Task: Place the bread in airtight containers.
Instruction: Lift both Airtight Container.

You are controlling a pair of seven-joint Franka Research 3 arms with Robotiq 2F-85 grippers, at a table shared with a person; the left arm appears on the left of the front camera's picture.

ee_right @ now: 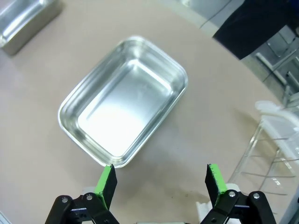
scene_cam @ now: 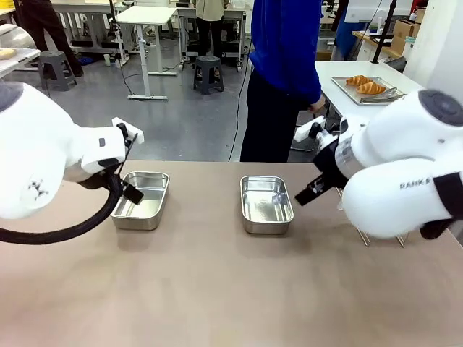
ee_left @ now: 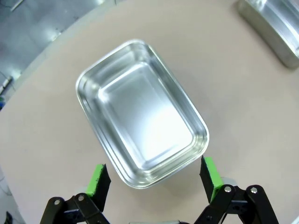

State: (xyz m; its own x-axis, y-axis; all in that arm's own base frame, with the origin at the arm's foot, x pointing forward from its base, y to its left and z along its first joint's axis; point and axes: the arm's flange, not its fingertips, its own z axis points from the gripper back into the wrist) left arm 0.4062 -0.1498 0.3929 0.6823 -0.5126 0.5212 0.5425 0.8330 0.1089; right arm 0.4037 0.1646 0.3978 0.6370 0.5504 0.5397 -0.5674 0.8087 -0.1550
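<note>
The left arm [scene_cam: 43, 159] comes in over the worktop's left edge, wrist bent down. The left claw [ee_left: 154, 176] hangs above the near end of the left container [ee_left: 142, 114], its green pads [ee_left: 99, 179] wide apart and holding nothing. The right arm [scene_cam: 405, 166] bulks over the right edge, its forearm angled down toward the middle. The right claw [ee_right: 160, 181] is likewise spread wide and empty, poised above bare surface just beside the near corner of the right container [ee_right: 124, 100].

The worktop [scene_cam: 217, 289] is a plain tan-brown sheet, matte and unmarked. Thin wire legs [scene_cam: 365, 235] of a rack show under the right arm near the right edge.

Both containers are shallow steel boxes with rounded corners, mirror-bright inside, open and with nothing in them. They sit well apart on the far half, one toward the left and one near the centre.

At the far edge stands a person [scene_cam: 286, 50] in a blue top and dark trousers. Behind lie a grey floor [scene_cam: 181, 123], white tables and dark stools [scene_cam: 207, 72].

The two croissants [scene_cam: 365, 84], golden-brown and ridged, lie side by side on a metal tray [scene_cam: 343, 87] on a white table [scene_cam: 333, 69] beyond the far right corner.
</note>
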